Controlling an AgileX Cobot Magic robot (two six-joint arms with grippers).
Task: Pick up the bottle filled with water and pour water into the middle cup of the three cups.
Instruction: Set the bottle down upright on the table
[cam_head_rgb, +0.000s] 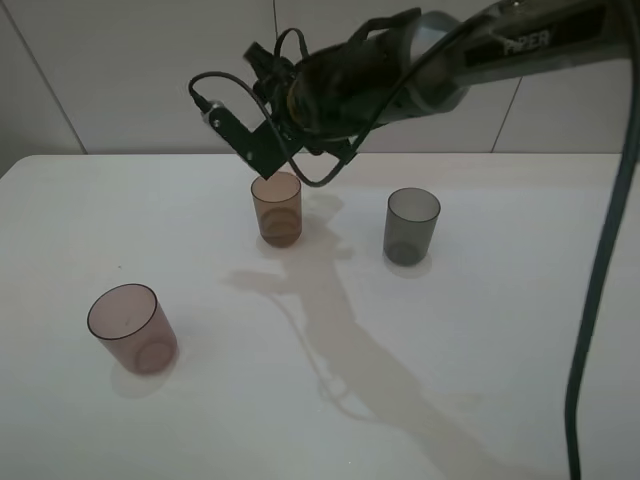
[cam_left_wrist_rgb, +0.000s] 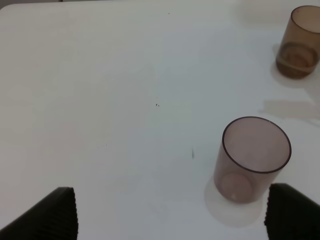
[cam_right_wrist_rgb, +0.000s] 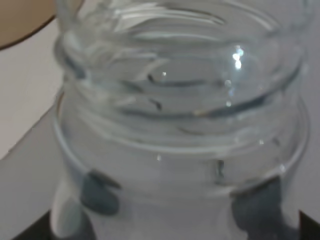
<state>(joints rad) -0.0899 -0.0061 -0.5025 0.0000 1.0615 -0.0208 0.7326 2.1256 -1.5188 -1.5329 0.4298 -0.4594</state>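
The right tool (cam_right_wrist_rgb: 170, 225) is clamped on the clear bottle (cam_right_wrist_rgb: 180, 125). Its dark fingers (cam_right_wrist_rgb: 100, 197) press on both sides, below the wide neck with no cap. The arm holds the bottle up in the air, right over the middle cup (cam_head_rgb: 277, 208), the orange-brown one. That cup stands on the white bench (cam_head_rgb: 480, 330). The grey cup (cam_head_rgb: 411, 226) stands to its right. The mauve cup (cam_head_rgb: 130, 328) stands well apart, near the left tool (cam_left_wrist_rgb: 172, 220), whose fingers are wide apart and hold nothing.
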